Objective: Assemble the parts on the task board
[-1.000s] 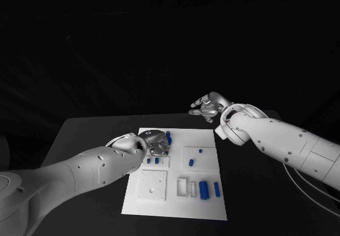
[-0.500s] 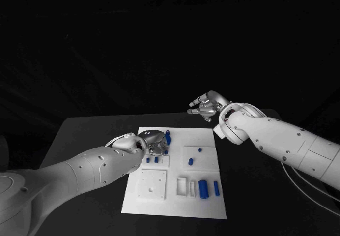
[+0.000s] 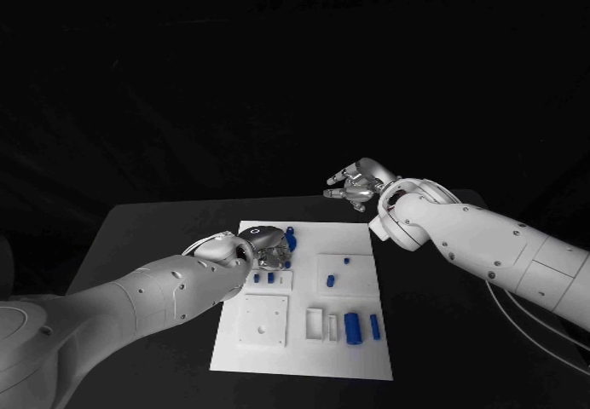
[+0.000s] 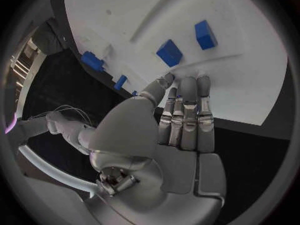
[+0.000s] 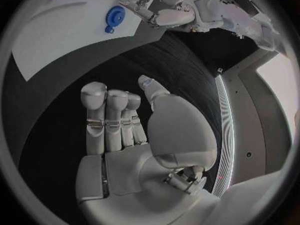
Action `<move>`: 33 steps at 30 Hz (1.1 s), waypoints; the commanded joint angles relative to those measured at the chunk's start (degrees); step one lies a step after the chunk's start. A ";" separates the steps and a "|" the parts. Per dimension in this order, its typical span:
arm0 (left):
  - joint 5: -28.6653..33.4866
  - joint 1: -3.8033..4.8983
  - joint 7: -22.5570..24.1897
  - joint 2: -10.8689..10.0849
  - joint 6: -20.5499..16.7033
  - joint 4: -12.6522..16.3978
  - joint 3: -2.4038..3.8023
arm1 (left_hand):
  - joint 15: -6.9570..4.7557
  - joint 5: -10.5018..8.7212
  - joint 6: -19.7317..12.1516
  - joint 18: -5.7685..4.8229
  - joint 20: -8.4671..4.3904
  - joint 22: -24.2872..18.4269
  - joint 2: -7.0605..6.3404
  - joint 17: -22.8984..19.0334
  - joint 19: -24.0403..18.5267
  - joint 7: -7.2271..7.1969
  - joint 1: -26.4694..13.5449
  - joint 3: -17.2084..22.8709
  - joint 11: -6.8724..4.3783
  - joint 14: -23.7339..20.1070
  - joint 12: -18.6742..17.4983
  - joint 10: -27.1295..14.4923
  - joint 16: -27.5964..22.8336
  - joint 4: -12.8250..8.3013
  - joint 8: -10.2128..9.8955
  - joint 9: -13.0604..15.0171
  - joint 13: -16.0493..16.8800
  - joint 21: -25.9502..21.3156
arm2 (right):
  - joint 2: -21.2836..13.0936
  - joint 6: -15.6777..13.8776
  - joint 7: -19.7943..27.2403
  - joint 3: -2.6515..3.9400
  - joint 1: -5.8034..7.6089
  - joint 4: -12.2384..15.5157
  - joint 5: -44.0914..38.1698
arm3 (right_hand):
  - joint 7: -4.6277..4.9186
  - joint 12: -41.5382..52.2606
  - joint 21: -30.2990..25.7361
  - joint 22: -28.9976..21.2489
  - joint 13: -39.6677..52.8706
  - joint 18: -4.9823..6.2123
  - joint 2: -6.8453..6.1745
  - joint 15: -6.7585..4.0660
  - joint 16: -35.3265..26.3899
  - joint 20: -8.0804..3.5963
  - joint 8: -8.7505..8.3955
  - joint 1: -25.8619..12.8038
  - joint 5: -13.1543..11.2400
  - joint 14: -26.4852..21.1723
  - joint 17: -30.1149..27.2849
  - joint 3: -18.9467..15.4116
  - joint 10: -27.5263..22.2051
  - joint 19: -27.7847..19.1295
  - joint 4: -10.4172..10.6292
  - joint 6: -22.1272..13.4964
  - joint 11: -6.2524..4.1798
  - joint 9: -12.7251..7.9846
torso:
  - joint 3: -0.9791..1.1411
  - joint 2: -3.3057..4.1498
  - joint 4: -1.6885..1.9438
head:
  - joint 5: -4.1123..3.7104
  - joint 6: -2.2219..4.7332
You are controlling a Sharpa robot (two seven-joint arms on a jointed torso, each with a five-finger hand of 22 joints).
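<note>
Task board point(image 3: 308, 341) lies flat, centred on black table point(image 3: 147, 230).

Overhead head camera, two wrist fisheyes

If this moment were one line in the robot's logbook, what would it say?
left hand: low over task board, far end, nothing visibly held | right hand: raised beyond board, open | blue parts: on board
</note>
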 commanded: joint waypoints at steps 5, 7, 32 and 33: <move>0.28 -0.44 0.63 0.55 0.67 0.18 -0.12 | 0.06 -0.23 -0.36 0.58 -0.05 1.01 -0.50 -0.08 0.48 0.04 -0.20 0.26 -0.06 0.39 -0.21 -0.21 0.50 0.40 -0.10 -0.02 -0.06 -0.18 | 0.10 -0.02 0.56 0.01 -0.03 0.04 -0.08 | 0.22 -0.21 -0.11 5.30 -0.05 0.57 -0.04 -0.04 -0.17 0.15 -0.12 -0.63 0.08 -0.15 -0.05 0.20 -0.30 1.54 0.09 0.32 0.05 -0.02 | 0.07 -0.02 0.02 | -0.10 0.08; 0.34 -0.44 0.68 0.59 0.74 0.15 -0.12 | 0.02 -0.31 -0.38 0.57 -0.05 1.00 -0.53 -0.11 0.48 -0.01 -0.21 0.27 -0.09 0.36 -0.21 -0.23 0.54 0.47 -0.10 -0.03 -0.06 -0.21 | 0.10 -0.01 0.56 0.01 -0.03 0.05 -0.08 | 0.22 -0.21 -0.11 5.30 -0.05 0.57 -0.04 -0.04 -0.17 0.15 -0.12 -0.63 0.08 -0.15 -0.05 0.20 -0.30 1.54 0.09 0.32 0.05 -0.02 | 0.07 -0.03 0.00 | -0.12 0.16; 0.28 -0.58 -0.04 1.22 3.65 -0.99 -0.12 | -0.27 -0.66 1.69 0.34 -0.43 1.16 0.25 -0.06 0.41 0.19 0.43 0.82 -0.54 0.38 -0.20 1.54 1.77 0.83 -0.09 -0.01 -0.06 0.64 | 0.08 0.11 0.49 0.01 -0.02 0.22 -0.08 | 0.21 -0.04 -0.09 5.32 0.03 0.58 0.01 -0.06 -0.05 0.15 -0.11 -0.54 0.07 -0.12 0.07 0.22 -0.24 1.60 0.10 0.38 0.04 -0.01 | -0.03 0.03 -0.03 | -0.37 0.01; 0.26 -0.62 -0.11 1.26 3.74 -1.14 -0.12 | -0.30 -0.68 1.81 0.36 -0.44 1.17 0.36 -0.06 0.37 0.18 0.53 0.86 -0.57 0.41 -0.20 1.68 1.82 0.83 -0.07 0.00 -0.06 0.74 | 0.09 0.11 0.49 0.01 -0.02 0.21 -0.08 | 0.21 -0.04 -0.09 5.32 0.03 0.58 0.01 -0.06 -0.05 0.15 -0.11 -0.54 0.07 -0.12 0.07 0.22 -0.24 1.60 0.10 0.38 0.04 -0.01 | -0.03 0.03 -0.01 | -0.34 0.00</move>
